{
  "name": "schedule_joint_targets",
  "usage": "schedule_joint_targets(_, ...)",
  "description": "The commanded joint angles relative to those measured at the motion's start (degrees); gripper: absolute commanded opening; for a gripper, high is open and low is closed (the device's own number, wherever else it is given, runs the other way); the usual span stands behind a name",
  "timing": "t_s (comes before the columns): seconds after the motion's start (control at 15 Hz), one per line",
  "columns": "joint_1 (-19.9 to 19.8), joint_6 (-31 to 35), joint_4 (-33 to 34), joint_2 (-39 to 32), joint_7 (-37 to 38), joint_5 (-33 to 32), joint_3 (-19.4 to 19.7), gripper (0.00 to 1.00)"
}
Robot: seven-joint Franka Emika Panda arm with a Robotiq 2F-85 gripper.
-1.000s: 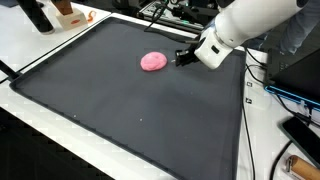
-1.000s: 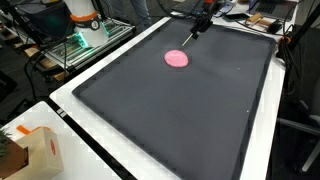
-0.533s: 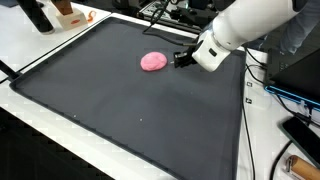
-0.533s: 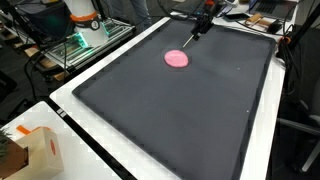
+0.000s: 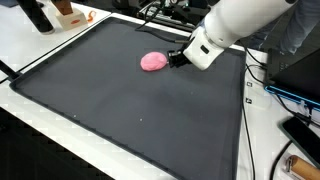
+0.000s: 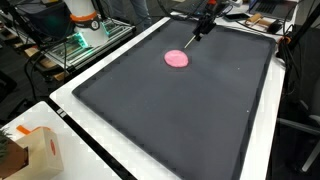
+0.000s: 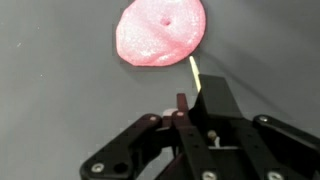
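A flat pink blob (image 5: 153, 62) (image 6: 176, 59) lies on a large dark mat (image 5: 130, 115) (image 6: 180, 125), toward the mat's far side. My gripper (image 5: 176, 58) (image 6: 201, 27) hangs just beside it, low over the mat. In the wrist view the gripper (image 7: 196, 106) is shut on a thin pale stick (image 7: 194, 72). The stick's tip reaches the lower right edge of the pink blob (image 7: 160, 30), which has a small dent in its middle. Whether the tip touches the blob is unclear.
A cardboard box (image 6: 33, 150) sits on the white table off one mat corner. A dark bottle (image 5: 36, 15) and an orange-white object (image 5: 68, 12) stand beyond the same corner. Cables and a phone (image 5: 304, 135) lie past the mat's side edge.
The gripper has shifted a little toward the pink blob, bringing the stick closer to its edge. The blob has not moved.
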State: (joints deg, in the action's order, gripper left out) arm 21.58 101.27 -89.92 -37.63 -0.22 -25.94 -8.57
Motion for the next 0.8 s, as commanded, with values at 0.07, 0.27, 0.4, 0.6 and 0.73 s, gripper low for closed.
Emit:
schedule_joint_targets(0.07,-2.1,2.6,-1.6,2.0,-1.7,1.7,-0.1,0.06)
schedule_joint_targets(0.27,-3.5,4.5,-2.5,3.4,-2.5,2.6,-0.3,0.06)
schedule_joint_targets(0.4,-4.8,6.2,-3.4,4.5,-3.4,3.9,-0.5,0.06)
schedule_joint_targets(0.6,-6.3,8.5,-4.8,6.4,-4.6,6.2,-0.5,0.06)
schedule_joint_targets(0.73,-7.3,10.1,-6.1,8.0,-5.5,7.8,-0.6,0.06)
